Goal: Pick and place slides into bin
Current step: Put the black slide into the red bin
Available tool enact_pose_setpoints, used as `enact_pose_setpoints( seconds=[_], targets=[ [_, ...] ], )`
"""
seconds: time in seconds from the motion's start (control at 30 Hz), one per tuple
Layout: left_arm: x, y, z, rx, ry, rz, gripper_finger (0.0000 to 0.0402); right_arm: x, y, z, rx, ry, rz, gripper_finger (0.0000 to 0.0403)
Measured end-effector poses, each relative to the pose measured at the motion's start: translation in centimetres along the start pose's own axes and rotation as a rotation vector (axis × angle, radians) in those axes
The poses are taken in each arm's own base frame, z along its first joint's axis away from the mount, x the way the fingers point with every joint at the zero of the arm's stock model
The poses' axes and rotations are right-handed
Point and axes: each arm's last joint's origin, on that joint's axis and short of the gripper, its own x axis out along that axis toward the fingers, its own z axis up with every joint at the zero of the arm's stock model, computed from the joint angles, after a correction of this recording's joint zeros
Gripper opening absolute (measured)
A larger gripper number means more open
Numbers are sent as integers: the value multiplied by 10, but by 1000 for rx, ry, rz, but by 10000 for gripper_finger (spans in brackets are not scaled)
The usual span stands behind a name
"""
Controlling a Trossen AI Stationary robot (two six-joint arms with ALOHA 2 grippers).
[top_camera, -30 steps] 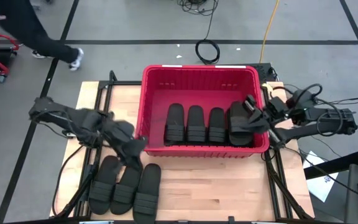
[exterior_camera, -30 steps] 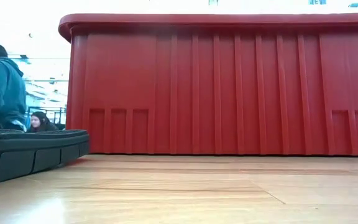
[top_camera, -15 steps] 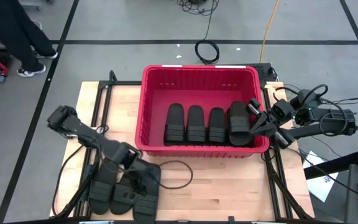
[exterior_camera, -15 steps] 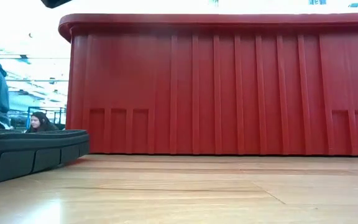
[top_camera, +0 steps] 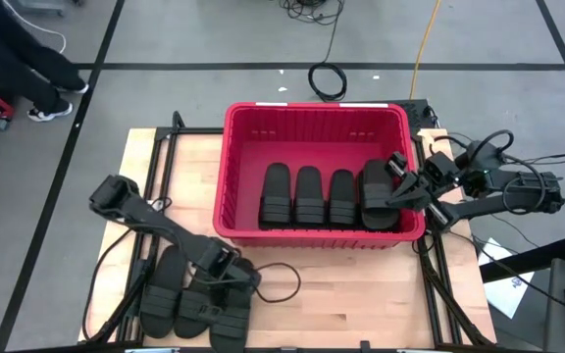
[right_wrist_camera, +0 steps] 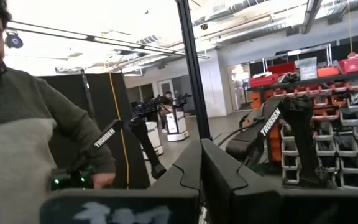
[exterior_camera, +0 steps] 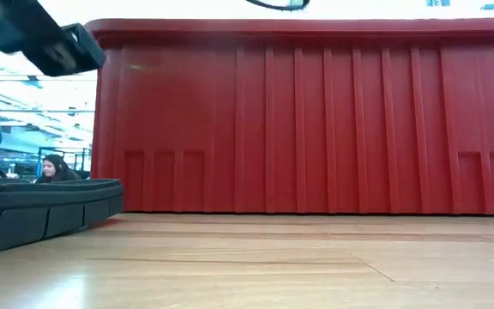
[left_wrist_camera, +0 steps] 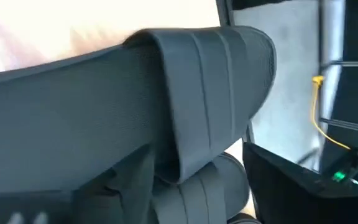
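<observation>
Slides (top_camera: 196, 299) at lower left: my left gripper (top_camera: 226, 277) sits over them, jaws spread. Next I pinch one strap and lift to the bin (top_camera: 312, 113).

large red slatted plastic bin (top_camera: 314, 126): table 12 o'clock | five black rubber slide sandals (top_camera: 328, 196): inside bin | three (top_camera: 170, 294): table 7 o'clock

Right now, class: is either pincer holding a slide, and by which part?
No hold shows. The left pincer is down over the slides on the table, grip unclear; the right pincer, shut, holds nothing at the bin rim.
</observation>
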Motion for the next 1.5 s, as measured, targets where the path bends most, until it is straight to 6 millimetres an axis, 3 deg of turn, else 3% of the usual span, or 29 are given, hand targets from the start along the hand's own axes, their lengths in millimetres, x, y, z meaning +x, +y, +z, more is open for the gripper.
enact_pose_setpoints(
  seconds=[0.17,0.3,0.67,0.93,1.13,1.23,1.33,1.5],
  targets=[
    [12,4,3,33,-44,-128,283,1,-1,-1,28,4,-1,0],
    [21,7,2,29,-88,-127,300,2,-1,-1,30,6,-2,0],
    [45,21,-13,-82,-72,-225,278,2,-2,-1,31,8,-3,0],
    [54,26,-18,-84,-104,-224,214,2,-1,-1,28,8,-2,0],
    [49,19,-12,29,-145,-289,74,2,-1,-1,6,8,-2,0],
    [38,8,-7,87,-184,-363,14,2,-1,-1,-3,8,-2,0],
    [21,-7,-5,145,-229,-431,17,2,-1,-1,-12,8,0,0],
    [-25,-43,-8,231,-328,-504,6,2,-1,-1,-15,8,1,0]
  ],
)
